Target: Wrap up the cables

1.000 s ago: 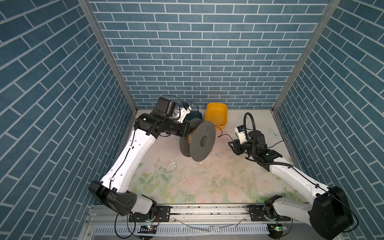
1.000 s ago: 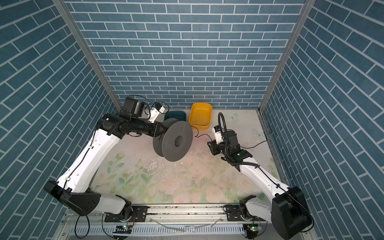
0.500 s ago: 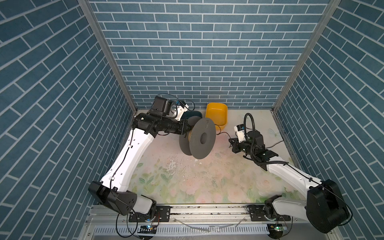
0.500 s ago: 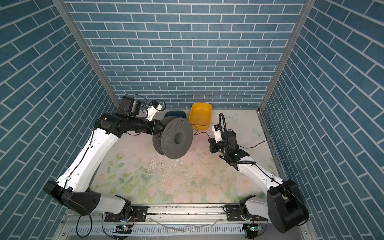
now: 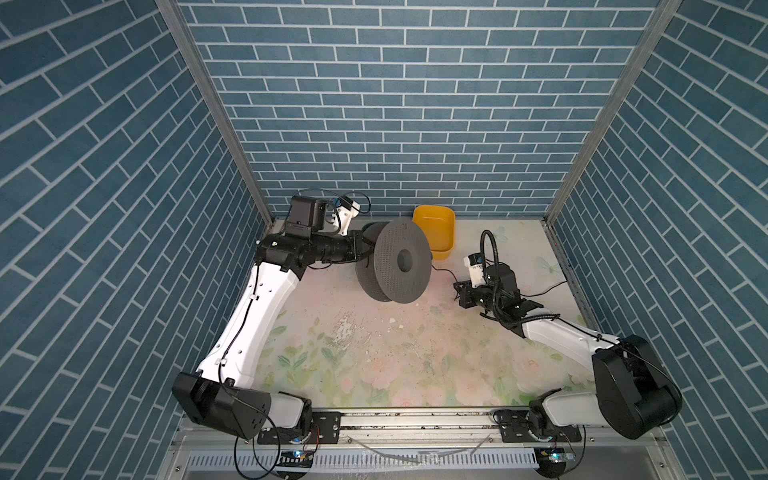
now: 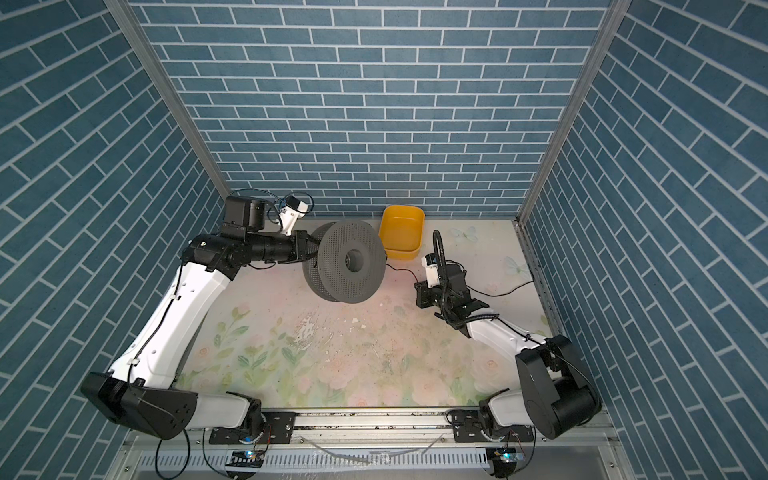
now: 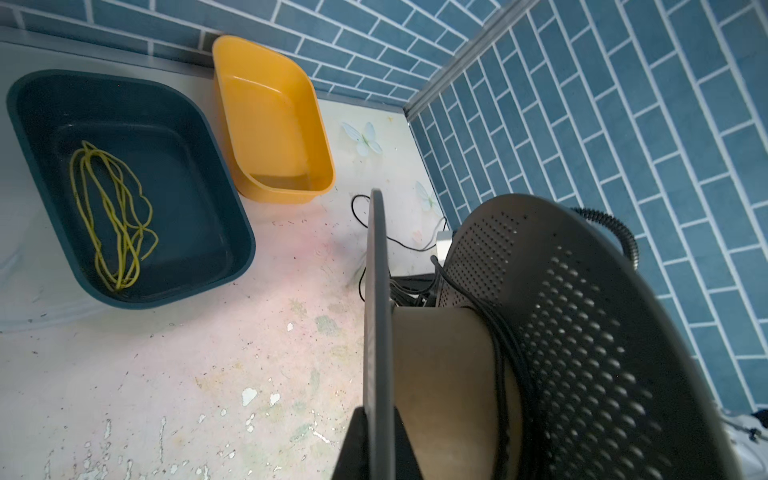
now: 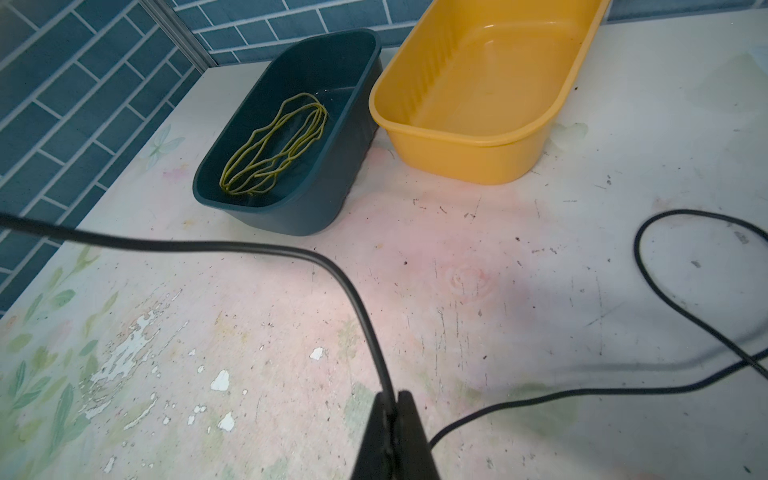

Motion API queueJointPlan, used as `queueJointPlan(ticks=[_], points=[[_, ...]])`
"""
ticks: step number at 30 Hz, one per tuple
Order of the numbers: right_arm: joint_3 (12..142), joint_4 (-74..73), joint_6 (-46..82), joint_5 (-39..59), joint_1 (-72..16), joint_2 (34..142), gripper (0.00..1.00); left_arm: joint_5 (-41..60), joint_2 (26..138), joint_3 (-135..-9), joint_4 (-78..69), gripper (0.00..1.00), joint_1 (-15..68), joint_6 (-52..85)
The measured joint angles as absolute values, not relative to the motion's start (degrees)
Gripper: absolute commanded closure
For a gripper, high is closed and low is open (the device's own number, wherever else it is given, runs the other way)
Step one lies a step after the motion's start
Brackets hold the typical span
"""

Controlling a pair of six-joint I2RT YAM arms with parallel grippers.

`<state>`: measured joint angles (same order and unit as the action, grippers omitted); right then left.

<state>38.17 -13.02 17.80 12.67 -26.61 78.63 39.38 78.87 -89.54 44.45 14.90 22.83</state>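
A grey perforated spool (image 5: 399, 262) (image 6: 345, 262) hangs tilted above the mat at the back. My left gripper (image 7: 377, 409) (image 5: 365, 249) is shut on the edge of one flange of the spool (image 7: 376, 291). A few turns of the thin black cable (image 7: 498, 353) lie on the brown core beside the other flange. From there the cable (image 5: 446, 272) runs across the mat to my right gripper (image 8: 390, 397) (image 5: 459, 293), which is shut on it. More of the cable (image 8: 648, 282) (image 5: 548, 289) loops loosely on the mat to the right.
A yellow tub (image 5: 436, 220) (image 8: 478, 91) stands at the back wall just behind the spool. Beside it is a dark teal tub (image 7: 124, 81) (image 8: 316, 199) holding a bundle of yellow strands (image 7: 112, 216) (image 8: 274, 153). Brick walls close in the sides and back.
My right gripper has shut on the black cable and shifted slightly toward the spool. The left wrist has turned, with the spool still in its grip.
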Motion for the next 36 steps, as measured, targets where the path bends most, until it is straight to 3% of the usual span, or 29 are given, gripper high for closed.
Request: queueJointPlan(ticks=[16, 27, 36], points=[[40.8, -9.6, 17.7, 6.3, -38.5, 80.8, 1.0, 22.0, 75.7, -78.7, 32.4, 1.0, 14.8, 36.7], [49.6, -1.3, 13.5, 3.4, -47.5, 80.4, 1.0, 5.7, 75.1, -78.7, 32.4, 1.0, 15.9, 35.3], [55.9, 3.2, 9.0, 1.3, -54.1, 78.1, 1.0, -8.4, 79.3, -82.3, 36.8, 1.0, 22.0, 30.2]])
